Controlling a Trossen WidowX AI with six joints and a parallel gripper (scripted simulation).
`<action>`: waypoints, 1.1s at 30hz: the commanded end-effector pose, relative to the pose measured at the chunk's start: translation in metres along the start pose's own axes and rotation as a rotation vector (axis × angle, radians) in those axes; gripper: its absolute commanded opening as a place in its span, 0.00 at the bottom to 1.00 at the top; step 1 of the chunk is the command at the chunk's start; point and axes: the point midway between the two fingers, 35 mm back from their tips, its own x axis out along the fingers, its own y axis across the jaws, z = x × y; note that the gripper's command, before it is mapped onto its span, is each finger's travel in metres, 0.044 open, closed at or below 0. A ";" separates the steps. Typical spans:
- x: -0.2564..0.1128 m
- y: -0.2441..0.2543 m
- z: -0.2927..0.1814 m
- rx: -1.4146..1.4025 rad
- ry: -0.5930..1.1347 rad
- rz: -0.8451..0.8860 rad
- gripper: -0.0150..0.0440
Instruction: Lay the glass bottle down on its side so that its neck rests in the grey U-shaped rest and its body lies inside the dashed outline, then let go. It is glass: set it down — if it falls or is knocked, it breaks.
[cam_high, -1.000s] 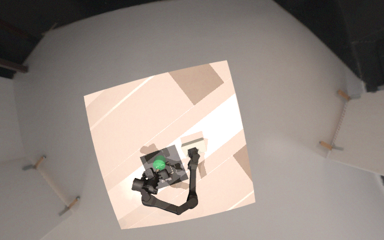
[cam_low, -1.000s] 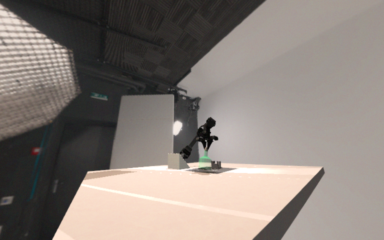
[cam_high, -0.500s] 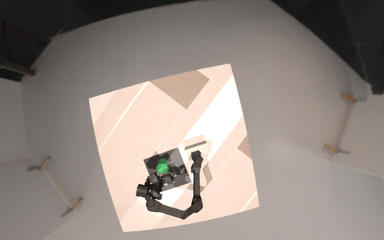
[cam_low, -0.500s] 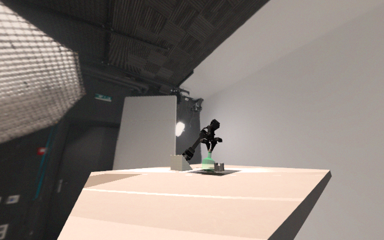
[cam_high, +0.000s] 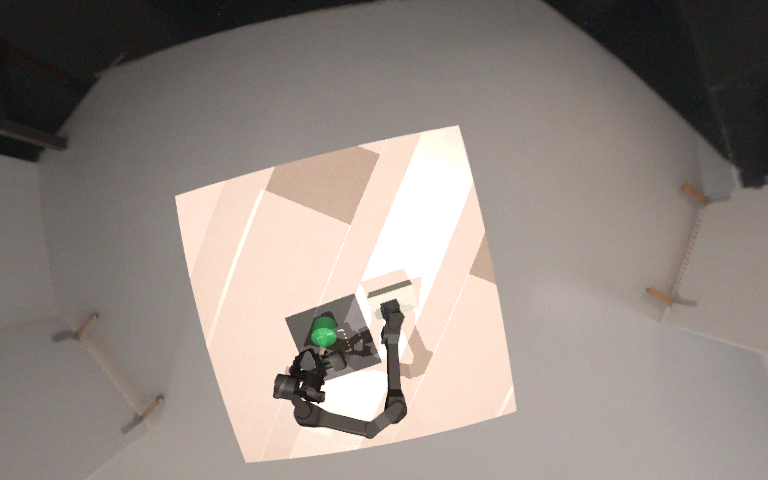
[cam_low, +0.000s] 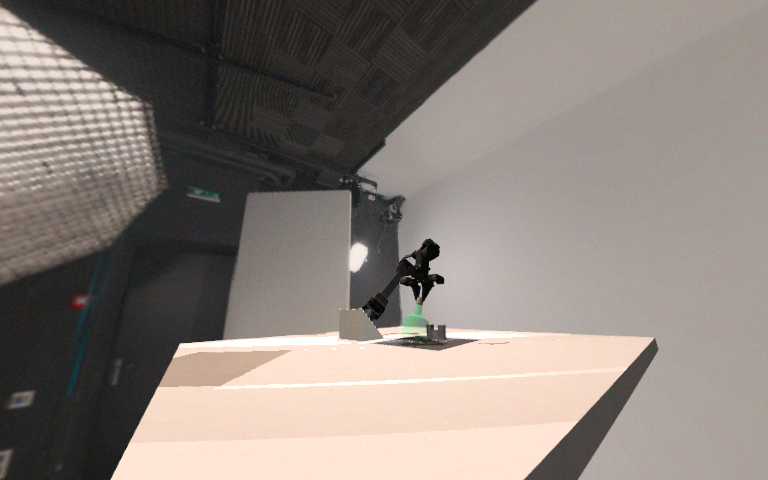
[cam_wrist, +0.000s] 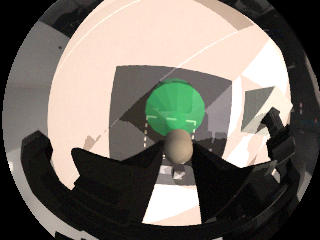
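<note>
The gripper (cam_high: 322, 352) (cam_low: 419, 299) (cam_wrist: 178, 146) points down, and its two fingers are closed on the top part of the glass bottle (cam_high: 323, 333) (cam_low: 415, 324) (cam_wrist: 175, 106), just at the tan stopper (cam_low: 419, 300) (cam_wrist: 178, 149). So it is holding the bottle, with the fingers standing only a little apart. Directly below the fingertips is the green neck, and under it the wide green body; the bottle is tilted, not on its side. If its bottom touches the dark mat (cam_high: 300, 322) (cam_low: 455, 343) (cam_wrist: 127, 85) below, I cannot tell. In the wrist view, the dashed outline (cam_high: 347, 339) (cam_wrist: 145, 134) is under the gripper, and one end of it shows through the green glass. The body is not lying in it. The grey U-shaped rest (cam_low: 436, 333) (cam_wrist: 178, 174) stands low beside the bottle, lower than the fingertips, and the neck is not in it. In the wrist view it is partly hidden between the fingers. Farther out from the gripper, past the mat edge, there is a pale block (cam_high: 396, 294) (cam_low: 352, 324) (cam_wrist: 255, 107) with a sloped side, near the lower end of the black arm (cam_high: 393, 362) (cam_low: 390, 283). All this is on the light table (cam_high: 305, 237) (cam_low: 368, 407) (cam_wrist: 100, 50).
</note>
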 end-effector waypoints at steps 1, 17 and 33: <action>0.000 0.000 -0.010 -0.001 0.010 0.001 0.43; 0.000 0.000 -0.023 0.004 -0.029 -0.003 0.43; 0.001 0.001 -0.036 0.011 -0.070 -0.004 0.43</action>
